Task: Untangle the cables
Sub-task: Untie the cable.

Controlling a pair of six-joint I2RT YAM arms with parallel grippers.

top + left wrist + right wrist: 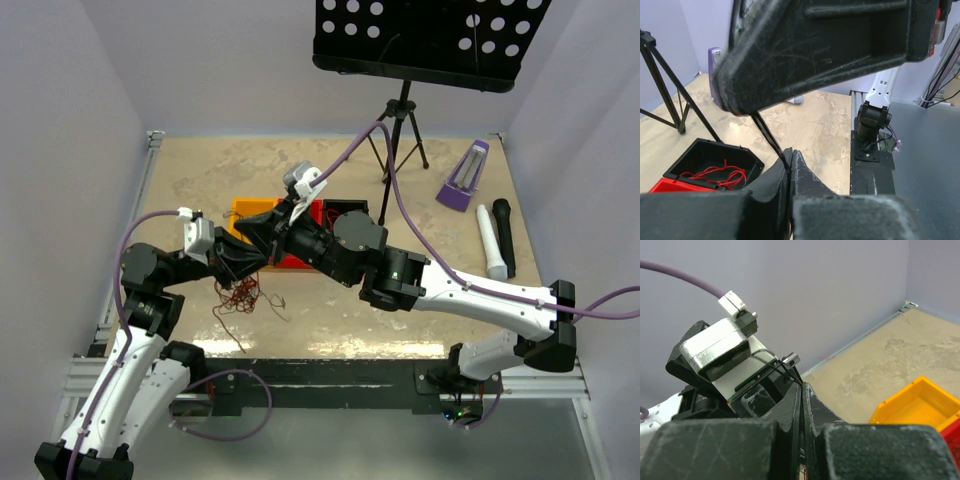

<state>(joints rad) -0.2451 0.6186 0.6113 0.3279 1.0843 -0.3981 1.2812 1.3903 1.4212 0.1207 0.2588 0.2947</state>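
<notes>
**Left gripper** [790,156]: jaws pressed together, with a dark cable [767,134] pinched at the tips. In the left wrist view the cable runs taut toward 11 o'clock and passes under the black body of the right arm [830,45].

**Right gripper** [802,386]: jaws flat against each other, with a thin dark strand nipped at the tips. In the right wrist view the strand leads off toward 10 o'clock, in front of the left arm's wrist block [720,347]. It cannot be told whether this is the same strand the left gripper has.

**Position of the pair:** in the overhead view the two grippers cross, their tips reaching past each other, over the middle of the table [200,170], raised above its surface.

**Tangle of cables** [240,295]: loose red and dark loops lying on the table at 6 o'clock from the crossing grippers, toward the near edge.

**Red cables** [715,175]: a small bunch lying inside the black bin [742,151].

**Bins:**
- The red bin [322,212] sits at the table's centre.
- The yellow bin [255,208] is at its 9 o'clock.
- The arms partly cover both.

**Other objects:**
- A music stand [420,50] on a tripod, at 12 o'clock of the table.
- A purple object [465,178] at 2 o'clock.
- A white microphone [490,240] and a black microphone [504,235], side by side at 3 o'clock.
</notes>
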